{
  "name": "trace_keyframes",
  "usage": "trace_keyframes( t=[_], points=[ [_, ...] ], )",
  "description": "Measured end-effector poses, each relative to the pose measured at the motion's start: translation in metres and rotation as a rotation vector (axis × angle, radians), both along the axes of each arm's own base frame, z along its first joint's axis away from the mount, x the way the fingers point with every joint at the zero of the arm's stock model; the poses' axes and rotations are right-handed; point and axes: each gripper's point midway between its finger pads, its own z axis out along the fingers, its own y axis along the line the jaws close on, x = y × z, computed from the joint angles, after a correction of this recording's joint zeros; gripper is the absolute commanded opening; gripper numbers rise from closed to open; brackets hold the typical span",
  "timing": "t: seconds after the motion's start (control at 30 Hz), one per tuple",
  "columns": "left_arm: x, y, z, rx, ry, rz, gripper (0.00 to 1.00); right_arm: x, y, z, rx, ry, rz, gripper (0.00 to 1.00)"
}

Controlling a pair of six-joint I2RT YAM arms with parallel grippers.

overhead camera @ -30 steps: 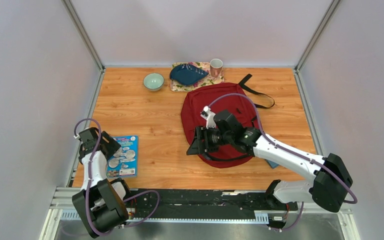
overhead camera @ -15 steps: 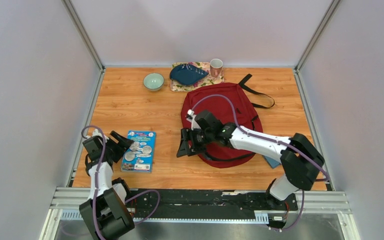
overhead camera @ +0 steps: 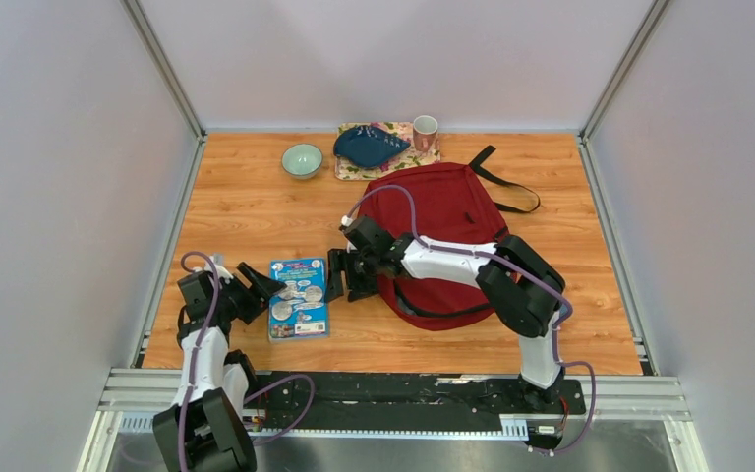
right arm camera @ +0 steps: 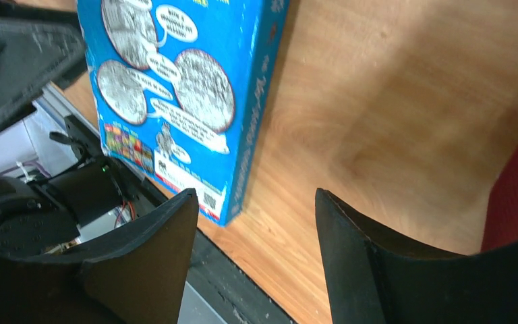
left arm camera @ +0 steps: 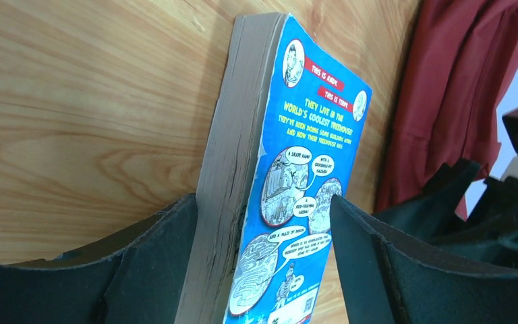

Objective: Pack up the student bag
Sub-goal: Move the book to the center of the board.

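Student bag (overhead camera: 444,202): dark red, lying flat on the wooden table (overhead camera: 246,206), right of centre and nearer the back wall than the arm bases; a black strap (overhead camera: 503,187) trails off its far right corner.
Book (overhead camera: 298,298): blue cover with cartoon panels, flat on the table to the left of the bag and apart from it.
Left gripper (overhead camera: 261,287): beyond the book on the side away from the bag, low over the table; one jaw lies by the page edge and the other over the cover, but the jaws are open, not closed on the book.
Right gripper (overhead camera: 340,276): between the bag and the book, just off the bag's left edge; the jaws stand apart with only bare wood between them — the book's corner shows to one side, red fabric to the other.
Green bowl (overhead camera: 302,159): behind the bag, to its far left.
Patterned mat (overhead camera: 408,160): touching or just behind the bag's far edge — it carries a dark blue cap (overhead camera: 369,146).
Pink cup (overhead camera: 425,131): on the mat's right corner, behind the bag.
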Motion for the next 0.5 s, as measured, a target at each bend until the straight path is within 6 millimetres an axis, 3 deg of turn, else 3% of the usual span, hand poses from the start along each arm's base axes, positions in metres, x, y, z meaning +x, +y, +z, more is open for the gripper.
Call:
trace_keyframes(
  t=[0.27, 0.5],
  points=[
    [-0.004, -0.019, 0.000, 0.051, 0.032, -0.112, 0.80, 0.014, 0.016, -0.010, -0.011, -0.003, -0.012, 0.67],
    [-0.005, -0.023, -0.002, 0.114, 0.057, -0.164, 0.79, 0.017, 0.021, -0.020, -0.020, 0.009, -0.012, 0.68]
  ],
)
